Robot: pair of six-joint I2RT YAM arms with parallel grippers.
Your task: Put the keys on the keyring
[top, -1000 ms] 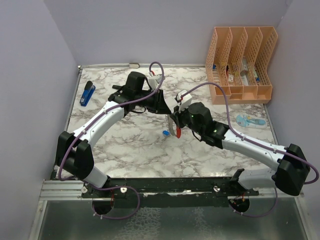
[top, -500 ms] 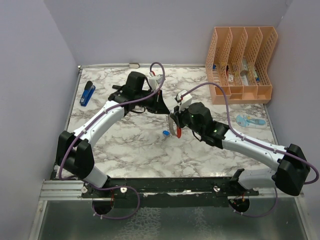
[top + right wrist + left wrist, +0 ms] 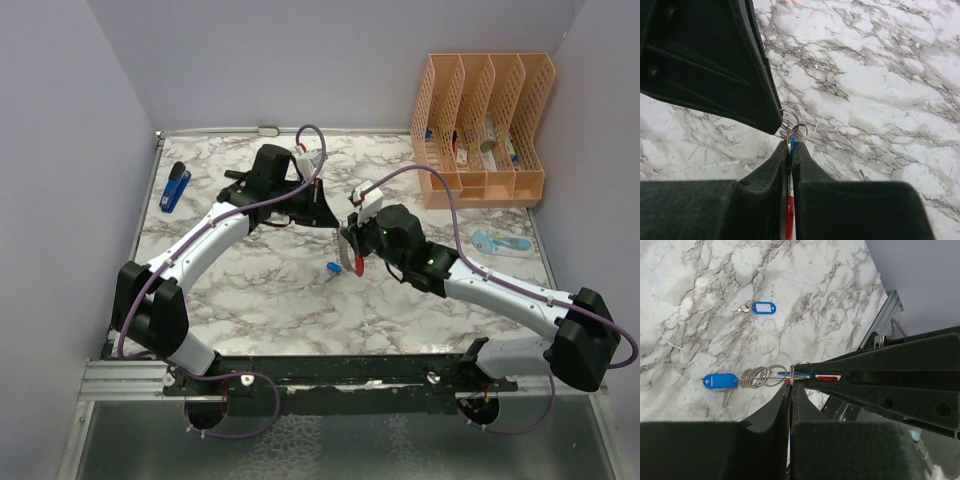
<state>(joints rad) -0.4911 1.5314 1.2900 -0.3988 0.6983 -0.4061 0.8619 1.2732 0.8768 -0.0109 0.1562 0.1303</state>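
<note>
Keyring, grey-banded and red-looped point(image 3: 827, 378), was held above the middle of the white marbled table point(image 3: 250, 290) by the shut fingers of the right gripper point(image 3: 790, 149). Just beside it, the left gripper point(image 3: 790, 386) was pinched shut on silver wire rings point(image 3: 760, 376) carrying one blue-headed key point(image 3: 720, 381). A second blue-headed key point(image 3: 763, 307) was seen on the table nearby.

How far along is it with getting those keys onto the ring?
The hanging key already seems linked to the keyring. The left gripper and right gripper are both shut, pinching the keyring between them. The loose key lies on the table, not yet attached.
</note>
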